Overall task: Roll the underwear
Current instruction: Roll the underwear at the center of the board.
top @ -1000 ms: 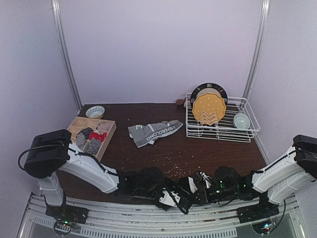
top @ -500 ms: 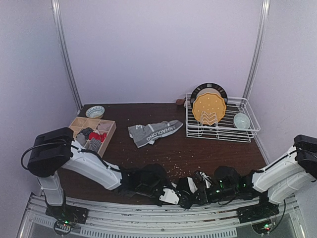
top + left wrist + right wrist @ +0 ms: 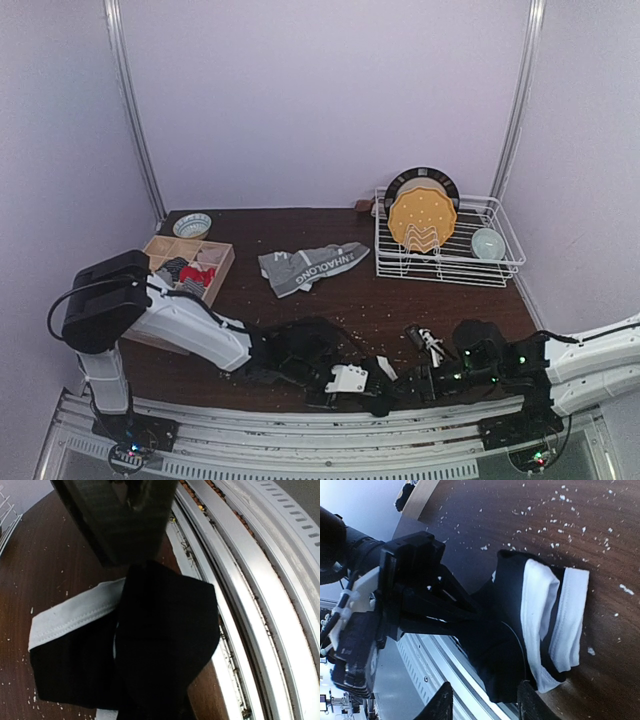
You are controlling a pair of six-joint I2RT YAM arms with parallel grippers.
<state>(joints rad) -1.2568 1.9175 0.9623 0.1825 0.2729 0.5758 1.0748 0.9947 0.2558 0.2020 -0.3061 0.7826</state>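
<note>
A bunched pair of black underwear (image 3: 505, 645) with a white waistband lies at the table's near edge, against the metal rail. It fills the lower middle and left of the left wrist view (image 3: 165, 645). My left gripper (image 3: 468, 611) is shut on its black cloth from the left, and the cloth hides its fingertips in its own view. My right gripper (image 3: 485, 702) stands open just off the bundle's near end, one fingertip (image 3: 442, 700) either side. A grey pair of underwear (image 3: 312, 266) with a white-lettered waistband lies flat mid-table.
A wooden divider box (image 3: 160, 262) holding rolled cloth stands at the left, with a small bowl (image 3: 192, 224) behind it. A white wire dish rack (image 3: 500, 262) at the back right holds a yellow plate (image 3: 422, 222) and a bowl (image 3: 487, 243). Crumbs dot the dark table (image 3: 460, 305).
My left gripper has closed on the black underwear and shifted right. My right gripper has let go, opened and drawn back to the right.
</note>
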